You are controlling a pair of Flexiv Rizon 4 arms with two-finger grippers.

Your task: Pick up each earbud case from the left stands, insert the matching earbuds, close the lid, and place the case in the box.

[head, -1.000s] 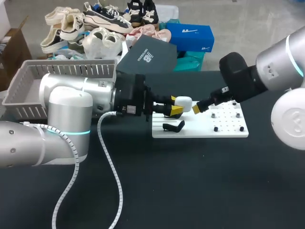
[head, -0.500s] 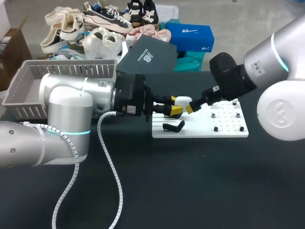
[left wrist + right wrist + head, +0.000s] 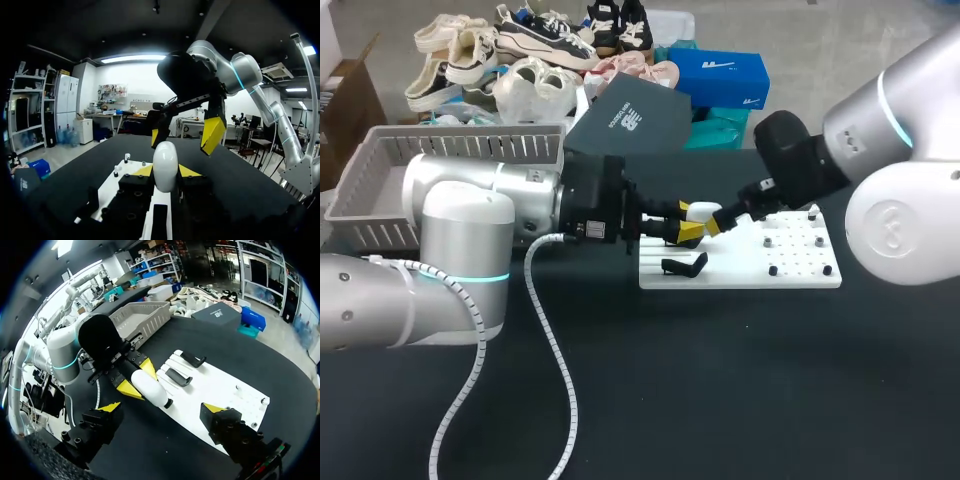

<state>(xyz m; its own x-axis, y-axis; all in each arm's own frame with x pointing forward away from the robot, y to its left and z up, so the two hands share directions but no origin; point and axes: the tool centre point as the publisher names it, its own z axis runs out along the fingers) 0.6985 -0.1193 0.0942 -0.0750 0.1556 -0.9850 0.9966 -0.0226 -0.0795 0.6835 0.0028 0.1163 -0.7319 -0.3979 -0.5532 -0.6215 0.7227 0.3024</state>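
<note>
A white earbud case hangs above the left end of the white board, with my left gripper shut on it. In the left wrist view the case stands upright between the left gripper's yellow tips. My right gripper is open, its yellow tips just short of the case's top. In the right wrist view the case lies ahead of my open right gripper and is clamped by the left gripper. Whether its lid is open I cannot tell.
Two black stands sit at the board's left end, and small dark pegs dot its right half. A grey slatted basket stands at the table's back left. Bare black tabletop lies in front of the board.
My right gripper has moved left, from over the board's middle up to the case that the left gripper holds. The left arm and the case have stayed put.
</note>
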